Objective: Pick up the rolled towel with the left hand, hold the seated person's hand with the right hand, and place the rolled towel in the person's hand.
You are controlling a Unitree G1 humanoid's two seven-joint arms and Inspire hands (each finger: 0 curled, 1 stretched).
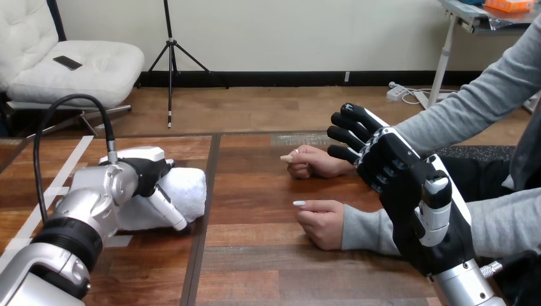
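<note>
The thumb of the left hand (150,171) lies across the rolled towel (188,188) (white, plush, thick), which is rested on the table (255,255) at the left. The right hand (392,166) is raised with fingers (348,118) apart, near the farther of the person's 2 fists (314,162).

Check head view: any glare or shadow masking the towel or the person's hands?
Head view: light is soft and even. The rolled towel reads bright white, but its outline is clear against the wooden table. The left hand over it shows dark against it. Highlights sit on the silver left forearm. The person's nearer hand and the person's farther hand throw only faint shadows. Nothing is masked.
</note>
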